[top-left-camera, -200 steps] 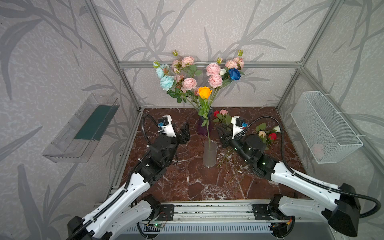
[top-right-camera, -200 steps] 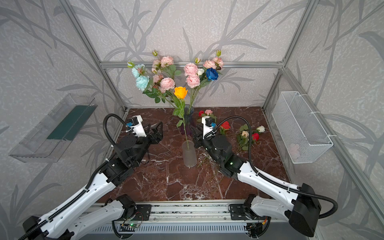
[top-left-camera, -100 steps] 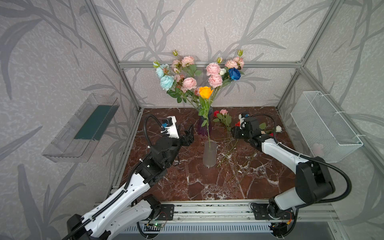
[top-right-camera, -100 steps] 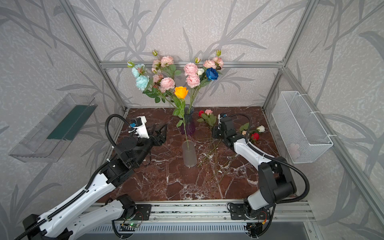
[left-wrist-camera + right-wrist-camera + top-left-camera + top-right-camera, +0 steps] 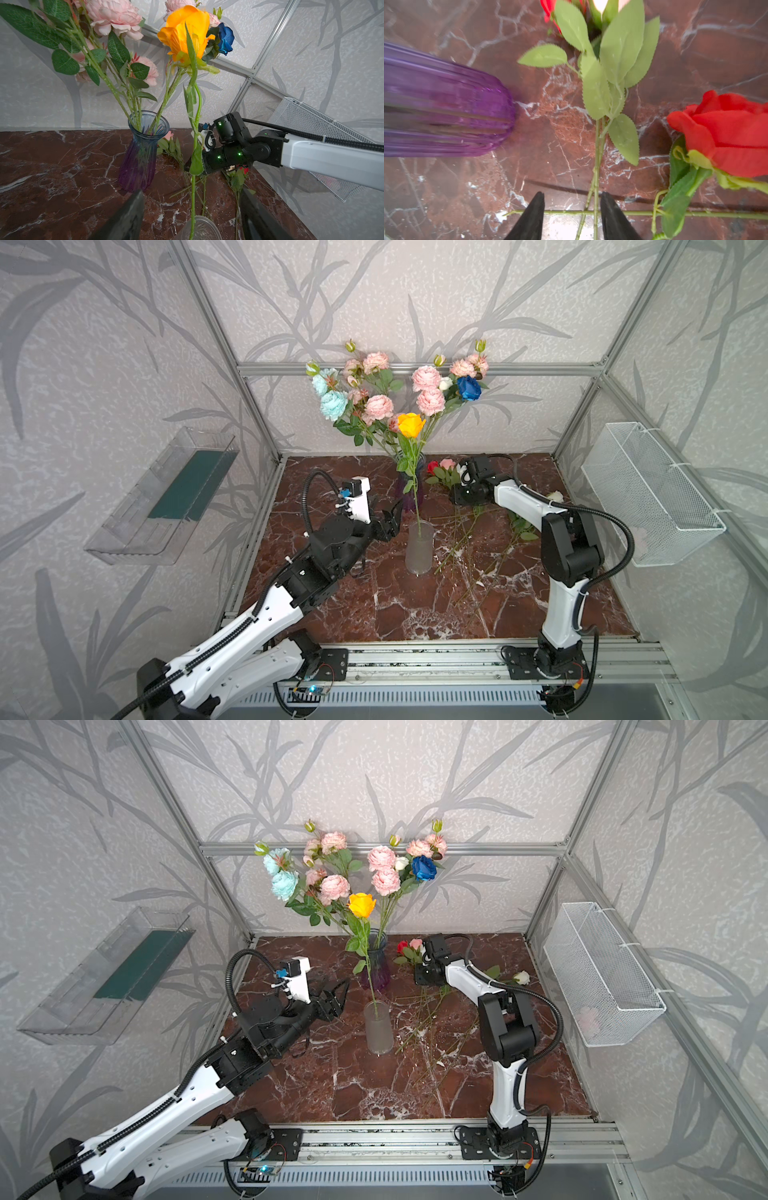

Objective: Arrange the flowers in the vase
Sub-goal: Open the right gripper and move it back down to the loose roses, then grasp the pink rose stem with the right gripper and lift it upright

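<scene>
1. In both top views, frilly flowers (image 5: 427, 378) fill a ribbed purple glass vase (image 5: 401, 495); an orange rose (image 5: 361, 905) stands in a frosted cylinder (image 5: 378, 1027)
2. Left wrist: left gripper (image 5: 191, 192) gapes, empty
3. Right wrist: right gripper (image 5: 572, 195) parted astride thin green stems (image 5: 596, 162) on veined marble (image 5: 550, 124)

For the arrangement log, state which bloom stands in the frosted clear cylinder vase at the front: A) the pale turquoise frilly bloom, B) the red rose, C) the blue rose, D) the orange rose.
D: the orange rose has its green stem running straight down into the frosted clear cylinder vase, alone there in both top views.
</scene>
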`<state>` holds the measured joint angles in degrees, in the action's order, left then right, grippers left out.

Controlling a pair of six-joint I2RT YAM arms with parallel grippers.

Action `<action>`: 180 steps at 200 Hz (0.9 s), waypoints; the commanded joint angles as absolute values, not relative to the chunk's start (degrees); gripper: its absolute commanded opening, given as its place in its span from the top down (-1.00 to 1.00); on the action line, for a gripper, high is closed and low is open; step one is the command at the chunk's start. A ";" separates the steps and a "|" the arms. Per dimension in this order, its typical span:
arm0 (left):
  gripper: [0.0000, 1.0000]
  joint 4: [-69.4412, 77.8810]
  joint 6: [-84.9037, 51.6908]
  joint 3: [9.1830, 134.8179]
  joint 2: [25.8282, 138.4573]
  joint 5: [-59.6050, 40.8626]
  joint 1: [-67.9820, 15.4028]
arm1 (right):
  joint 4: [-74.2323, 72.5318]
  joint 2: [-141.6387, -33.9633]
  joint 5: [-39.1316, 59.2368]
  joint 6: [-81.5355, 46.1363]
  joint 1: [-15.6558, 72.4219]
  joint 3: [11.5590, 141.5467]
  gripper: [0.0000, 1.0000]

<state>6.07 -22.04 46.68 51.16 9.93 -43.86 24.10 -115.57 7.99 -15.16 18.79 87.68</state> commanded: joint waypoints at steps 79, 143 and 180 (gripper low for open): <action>-0.46 6.40 -16.73 48.37 51.28 12.64 -46.84 | 31.06 -122.78 6.37 -13.93 18.54 93.27 0.40; -0.46 6.70 -15.47 48.16 51.68 13.64 -47.72 | 29.13 -121.00 6.33 -14.23 18.28 92.18 0.82; -0.46 6.72 -15.06 48.03 51.59 14.35 -47.90 | 27.09 -118.75 8.18 -15.53 18.19 90.61 0.98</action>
